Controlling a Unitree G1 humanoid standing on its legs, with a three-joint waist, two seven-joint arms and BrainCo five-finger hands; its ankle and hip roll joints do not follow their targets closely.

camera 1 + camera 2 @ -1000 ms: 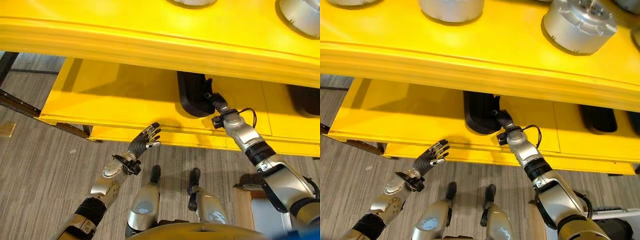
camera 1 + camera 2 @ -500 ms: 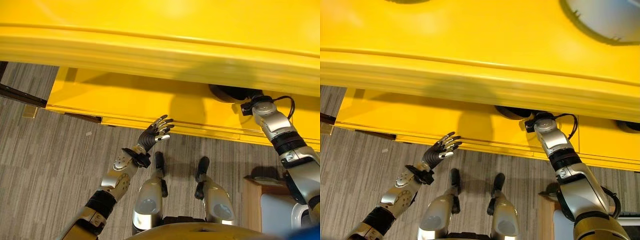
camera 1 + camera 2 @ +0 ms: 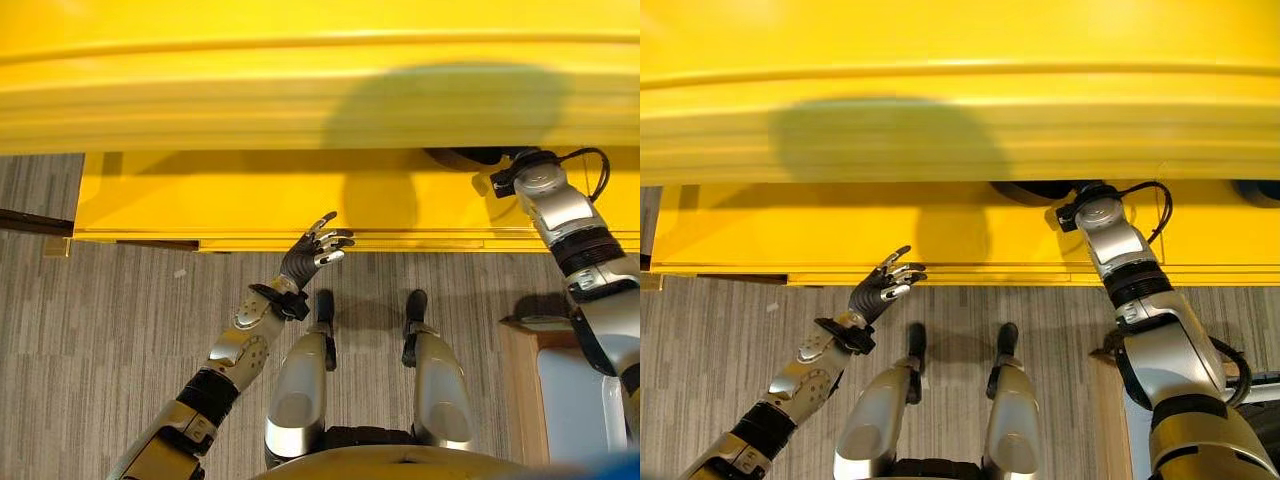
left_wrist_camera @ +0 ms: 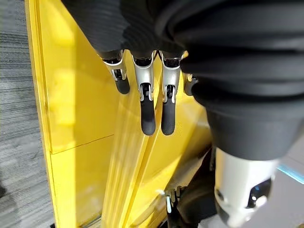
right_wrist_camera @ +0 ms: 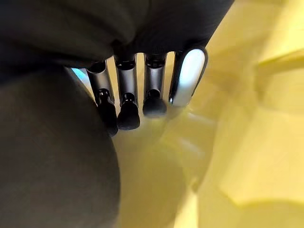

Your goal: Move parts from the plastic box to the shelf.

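Note:
A black part (image 3: 1028, 190) lies on the lower board (image 3: 200, 205) of the yellow shelf, mostly hidden under the upper board's front edge (image 3: 300, 100). My right arm reaches in beside it, the wrist (image 3: 530, 182) showing at that edge. In the right wrist view my right hand (image 5: 128, 90) has its fingers curled nearly shut over the yellow board, with a dark smooth mass (image 5: 47, 161) close against them. My left hand (image 3: 312, 255) hovers open in front of the lower board's front edge, holding nothing; its fingers (image 4: 148, 107) point along the shelf.
Another dark part (image 3: 1256, 188) peeks out under the upper board at far right. A pale plastic box (image 3: 575, 400) with a wooden rim (image 3: 518, 345) stands on the floor by my right side. Grey carpet (image 3: 90, 330) lies to the left.
The camera has tilted, so the upper board's edge now covers more of the lower shelf and the black part. My right hand has reached deeper in beside it. The left hand stays raised and open.

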